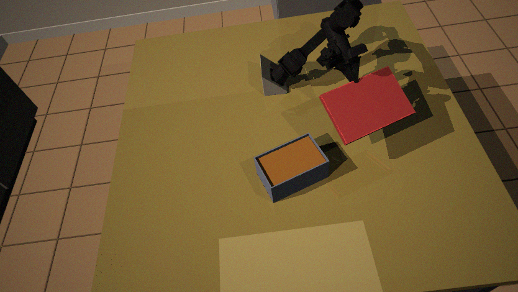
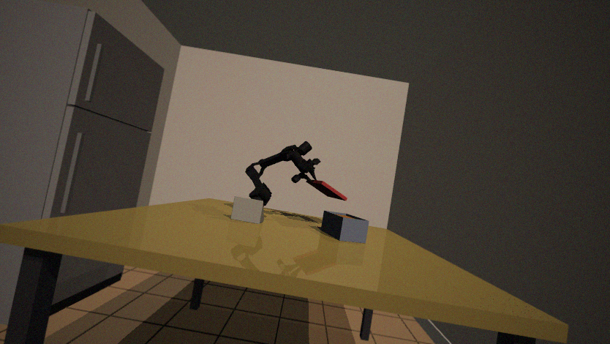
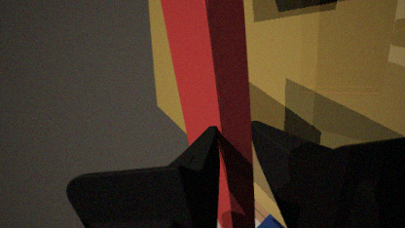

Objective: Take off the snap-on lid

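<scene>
The red lid is in the air, tilted, with its far side lower than the gripped edge. My gripper is shut on one edge of the lid, with a finger on either side of it in the wrist view. The blue-grey storage box stands upright and open on the yellow table, with an orange surface inside. In the top view the lid is up and to the right of the box, clear of it. The lid's underside is mostly hidden.
A pale grey block or panel stands on the table beside the arm's base. A lighter rectangular patch shows on the table at the bottom of the top view. The table's right edge runs beyond the lid's shadow.
</scene>
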`<state>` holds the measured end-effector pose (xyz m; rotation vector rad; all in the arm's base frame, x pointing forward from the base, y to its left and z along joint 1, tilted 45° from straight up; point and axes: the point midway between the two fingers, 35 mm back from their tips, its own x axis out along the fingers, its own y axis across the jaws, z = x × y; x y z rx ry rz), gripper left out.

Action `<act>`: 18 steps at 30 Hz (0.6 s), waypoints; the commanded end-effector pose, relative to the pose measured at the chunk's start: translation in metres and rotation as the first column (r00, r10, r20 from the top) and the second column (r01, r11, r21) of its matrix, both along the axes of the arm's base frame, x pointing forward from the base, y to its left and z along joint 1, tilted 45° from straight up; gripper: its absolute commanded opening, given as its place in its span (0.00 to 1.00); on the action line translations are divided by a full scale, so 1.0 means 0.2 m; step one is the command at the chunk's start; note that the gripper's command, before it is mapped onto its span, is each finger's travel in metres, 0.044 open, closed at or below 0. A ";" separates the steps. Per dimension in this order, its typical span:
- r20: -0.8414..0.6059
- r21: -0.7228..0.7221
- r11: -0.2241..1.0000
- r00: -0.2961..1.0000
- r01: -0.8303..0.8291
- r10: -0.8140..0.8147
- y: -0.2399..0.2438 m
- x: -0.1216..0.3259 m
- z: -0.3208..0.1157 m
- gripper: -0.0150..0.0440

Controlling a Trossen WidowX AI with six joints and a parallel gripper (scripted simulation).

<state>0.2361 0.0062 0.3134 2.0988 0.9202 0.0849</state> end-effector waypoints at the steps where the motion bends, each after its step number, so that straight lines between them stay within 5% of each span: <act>1: 0.005 -0.006 1.000 1.000 0.006 -0.006 0.02 -0.02 0.04 0.25; 18: 0.004 -0.005 1.000 1.000 0.006 -0.006 0.14 -0.08 0.14 0.25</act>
